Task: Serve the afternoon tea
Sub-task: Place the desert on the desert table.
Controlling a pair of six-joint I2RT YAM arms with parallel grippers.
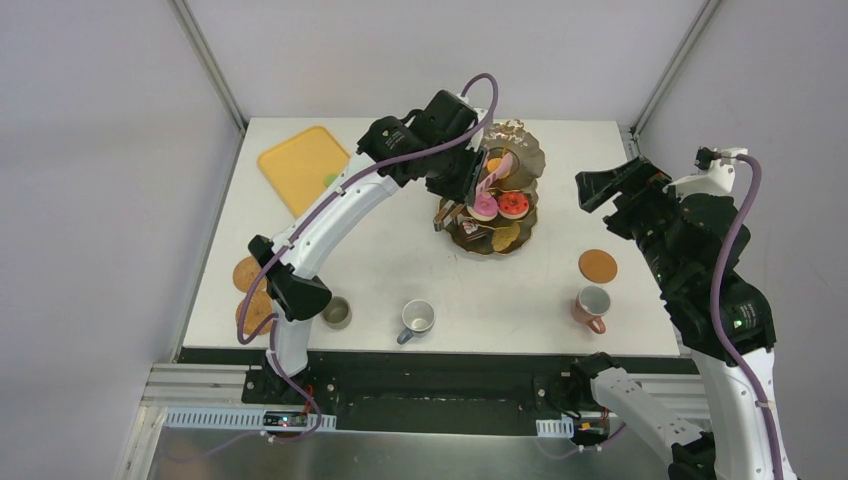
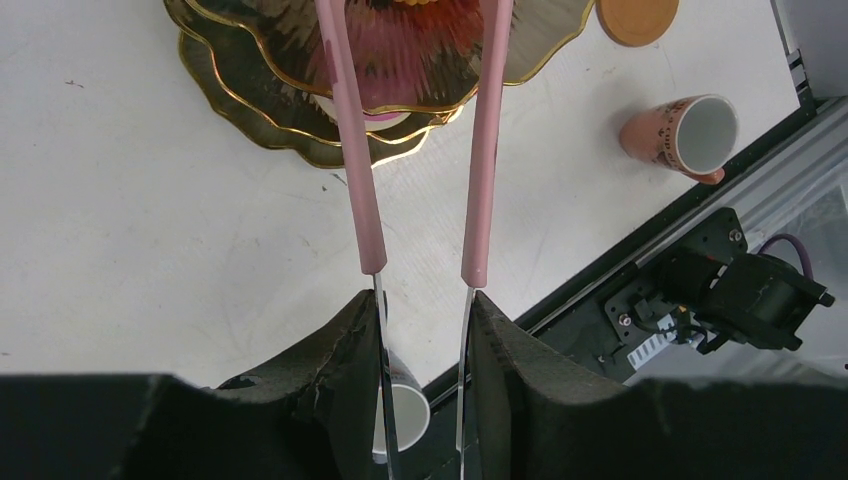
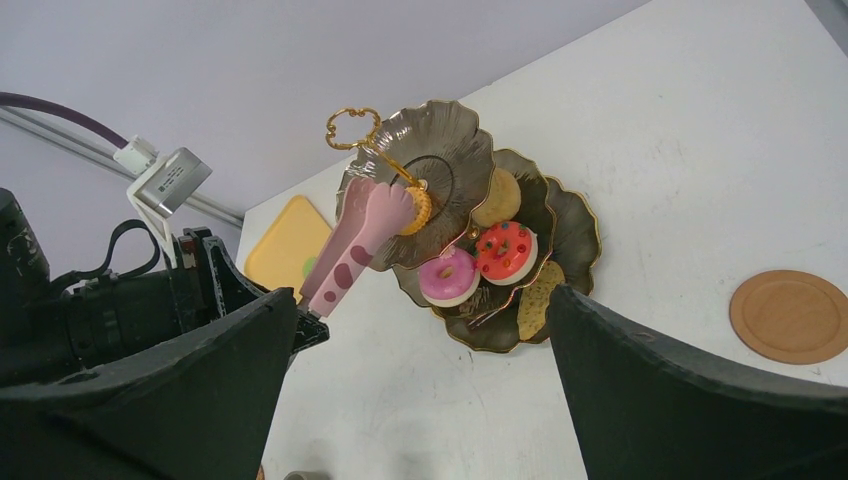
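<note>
The dark gold-rimmed three-tier stand stands at the back middle of the table. My left gripper is shut on the pink-handled tongs, whose arms stand apart. The tong tips reach the top tier beside an orange macaron. A pink doughnut and a red doughnut lie on a lower tier, with a yellow cake below. A green macaron lies on the tray. My right gripper hangs open and empty to the right of the stand.
Olive mug, grey-blue mug and pink mug stand along the near edge. One brown coaster lies behind the pink mug, two more at the left edge. The yellow-orange tray sits back left.
</note>
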